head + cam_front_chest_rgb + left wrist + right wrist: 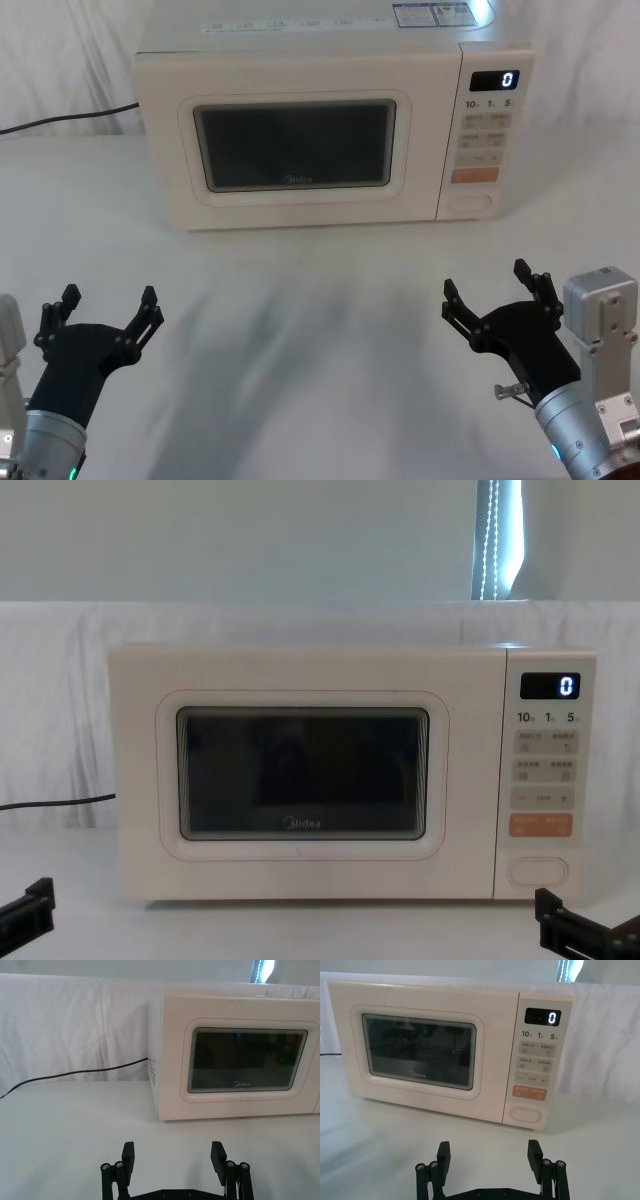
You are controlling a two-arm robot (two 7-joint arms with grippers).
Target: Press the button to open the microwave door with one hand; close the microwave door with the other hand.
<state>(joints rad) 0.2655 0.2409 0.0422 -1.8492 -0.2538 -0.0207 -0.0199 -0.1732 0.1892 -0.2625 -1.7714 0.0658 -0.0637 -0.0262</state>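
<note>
The small keys [485,138] on the panel carried print too small to read from the head view. In the left wrist view, the door [248,1061] ran off the picture's edge, so the panel was cut away. The cord [75,1073] left the frame at the edge, its plug unseen. In the chest view, the left gripper [25,908] and right gripper [580,935] were mostly cut off by the bottom edge.

White cloth-draped table [330,330]; white cloth backdrop [60,690]; bright window strip [497,540] behind.
</note>
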